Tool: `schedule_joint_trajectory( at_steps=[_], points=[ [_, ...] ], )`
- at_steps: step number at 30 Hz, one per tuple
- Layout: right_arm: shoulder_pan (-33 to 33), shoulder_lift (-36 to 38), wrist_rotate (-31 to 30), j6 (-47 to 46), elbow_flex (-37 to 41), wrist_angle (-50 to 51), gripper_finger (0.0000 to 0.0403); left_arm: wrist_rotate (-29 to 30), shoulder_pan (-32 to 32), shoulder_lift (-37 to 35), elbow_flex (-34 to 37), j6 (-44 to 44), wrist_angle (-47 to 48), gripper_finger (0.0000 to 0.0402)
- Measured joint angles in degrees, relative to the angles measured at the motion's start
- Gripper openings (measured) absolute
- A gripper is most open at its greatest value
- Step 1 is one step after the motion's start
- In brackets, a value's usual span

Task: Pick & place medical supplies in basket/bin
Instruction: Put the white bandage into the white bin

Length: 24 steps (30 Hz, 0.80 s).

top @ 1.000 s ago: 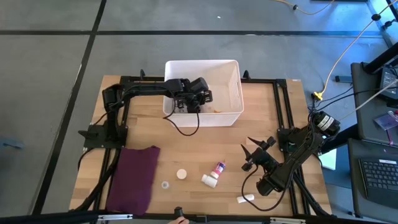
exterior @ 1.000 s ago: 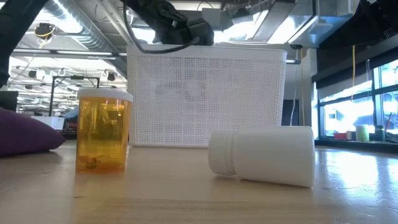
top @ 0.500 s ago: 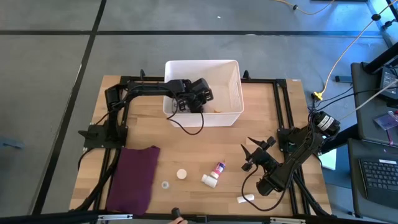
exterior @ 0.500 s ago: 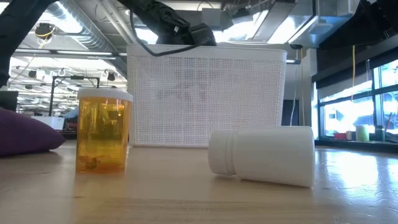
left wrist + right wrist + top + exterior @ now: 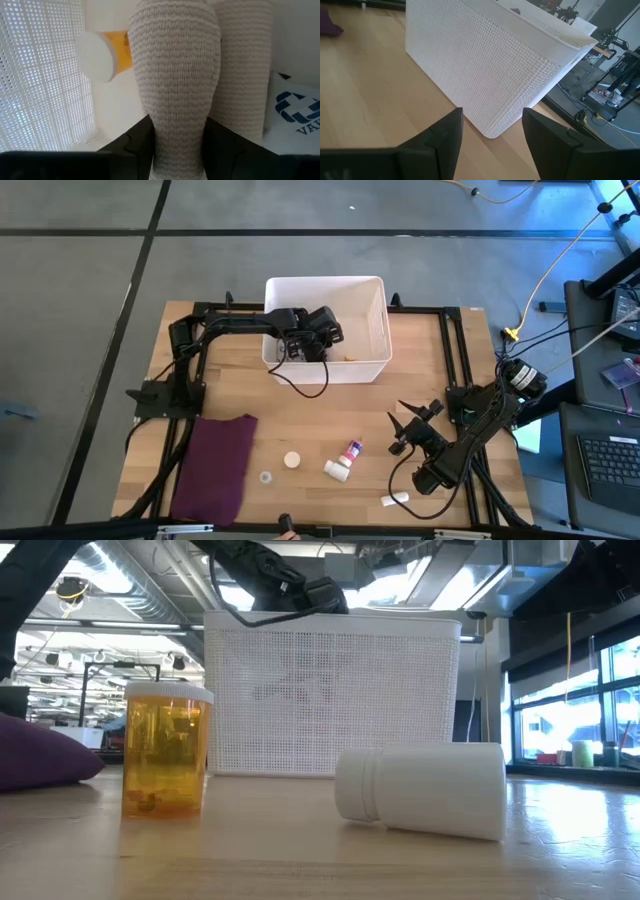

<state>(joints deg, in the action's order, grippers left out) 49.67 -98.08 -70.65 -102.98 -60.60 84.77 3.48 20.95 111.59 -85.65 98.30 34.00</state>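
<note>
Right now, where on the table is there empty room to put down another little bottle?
Bare wood lies between the white basket and the small supplies, and right of the basket. It is crowded near the front edge: maroon cloth, round cap, white bottle, glue tube.

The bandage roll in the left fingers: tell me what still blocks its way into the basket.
Nothing visible: the left gripper already holds the bandage roll inside the basket, beside a second roll and an amber bottle.

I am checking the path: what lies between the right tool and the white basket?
Only bare wooden table lies between the right tool and the basket, as the right wrist view shows.
</note>
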Motion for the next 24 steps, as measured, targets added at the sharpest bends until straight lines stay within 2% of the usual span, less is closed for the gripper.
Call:
schedule_joint_trajectory(
  at_steps=[9,17,24],
  points=[
    [0.0,0.0,0.0,0.0,0.0,0.0,0.0207,3.5,-1.1,0.0,0.0,-3.0,0.2,0.0132],
    [0.0,0.0,0.0,0.0,0.0,0.0,0.0207,4.8,-1.8,0.0,0.0,-4.7,0.5,0.0178],
    [0.0,0.0,0.0,0.0,0.0,0.0,0.0207,9.7,-2.9,0.0,0.0,0.2,0.4,0.0188]
  ],
)
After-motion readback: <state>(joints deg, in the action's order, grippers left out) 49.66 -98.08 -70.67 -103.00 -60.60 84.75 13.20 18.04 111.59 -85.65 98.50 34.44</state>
